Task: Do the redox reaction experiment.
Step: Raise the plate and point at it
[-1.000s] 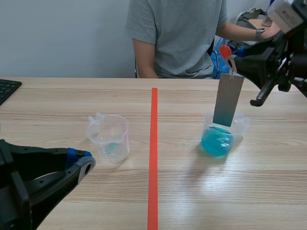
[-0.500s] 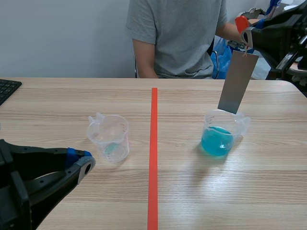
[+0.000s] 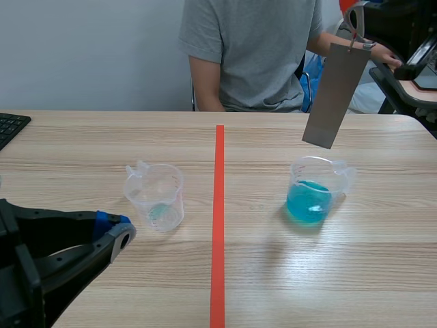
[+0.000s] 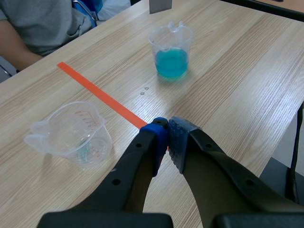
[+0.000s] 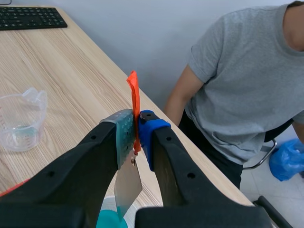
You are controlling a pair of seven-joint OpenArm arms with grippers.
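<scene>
A grey metal sheet (image 3: 332,96) hangs by an orange-red tag (image 3: 347,5) from my right gripper (image 3: 355,17), high above the table and clear of the beaker. In the right wrist view the right gripper (image 5: 135,135) is shut on the orange-red tag (image 5: 134,95), with the metal sheet (image 5: 127,185) dangling under it. Below stands a clear beaker of blue liquid (image 3: 311,191), also seen ahead of my left gripper as the blue-liquid beaker (image 4: 171,50). An almost empty clear beaker (image 3: 156,196) sits left of the tape line; the same empty beaker (image 4: 71,135) lies beside my left gripper (image 4: 167,142), which is shut on nothing high over the table. My left gripper (image 3: 113,232) rests at the near left.
A person in a grey shirt (image 3: 249,51) sits across the table. A black keyboard (image 3: 9,126) lies at the far left edge. An orange-red tape line (image 3: 218,219) runs down the middle of the table. The table's right edge (image 3: 423,130) is close to the right arm.
My right gripper has risen almost straight up, lifting the metal sheet out of the blue-liquid beaker until it hangs fully above it. The left arm has not moved.
</scene>
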